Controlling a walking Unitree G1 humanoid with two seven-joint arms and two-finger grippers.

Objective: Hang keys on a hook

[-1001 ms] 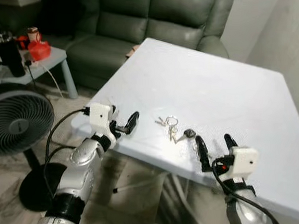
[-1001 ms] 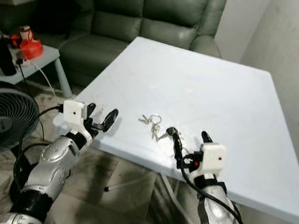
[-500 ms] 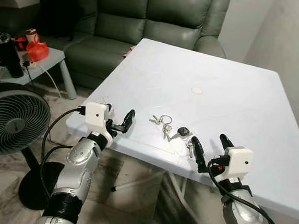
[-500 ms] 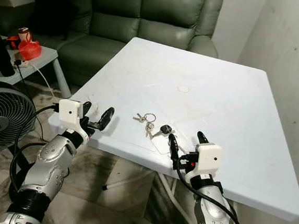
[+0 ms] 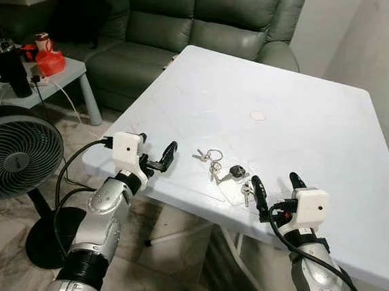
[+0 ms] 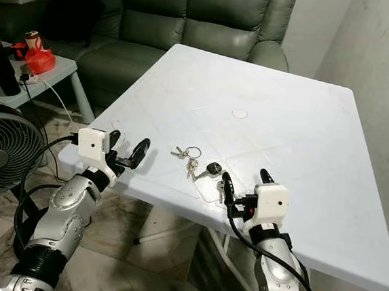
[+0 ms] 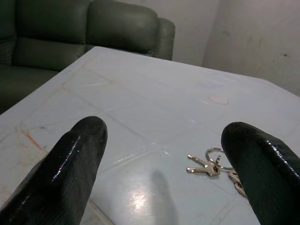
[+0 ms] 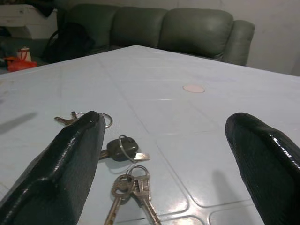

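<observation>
Several keys lie on the white table (image 5: 305, 121) near its front edge: a ring with small silver keys (image 5: 209, 156), a black-headed key (image 5: 236, 170) and a silver pair (image 5: 246, 189). My right gripper (image 5: 275, 186) hovers open at the table edge, its left finger just beside the silver pair; the right wrist view has the keys (image 8: 130, 186) lying between and just ahead of its fingers. My left gripper (image 5: 157, 154) is open too, low over the front left corner, a short way left of the key ring (image 7: 212, 165). Nothing is held.
A small white disc (image 5: 258, 115) lies mid-table. A green sofa (image 5: 191, 23) stands behind the table. On the left are a floor fan (image 5: 12, 160) and a side table (image 5: 58, 72) with a red object and a black bottle. A wall runs along the right.
The camera has shifted, so the whole scene sits slightly differently. Both grippers stay open at the table's front edge; the keys have not moved.
</observation>
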